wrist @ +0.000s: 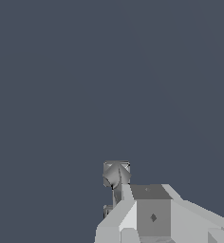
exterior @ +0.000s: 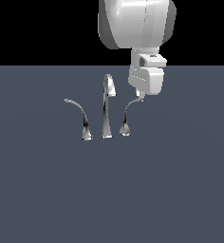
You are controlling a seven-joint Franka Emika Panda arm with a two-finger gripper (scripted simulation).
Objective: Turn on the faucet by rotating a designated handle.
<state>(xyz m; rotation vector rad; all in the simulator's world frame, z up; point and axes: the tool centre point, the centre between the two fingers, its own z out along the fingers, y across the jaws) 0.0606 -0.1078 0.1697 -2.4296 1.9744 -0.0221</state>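
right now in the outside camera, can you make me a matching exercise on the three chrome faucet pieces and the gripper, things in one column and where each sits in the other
Things:
1. spout
2. handle
3. longer lever
4. gripper

Places, in the exterior view:
A. farthest toward the view's left, tip sweeping left
B. middle of the three, tallest, hooked head
C. hanging from above, right at the tip of a lever
D. farthest toward the view's right of the three bases

Pairs: 1-B, 2-D, 3-A, 4-C
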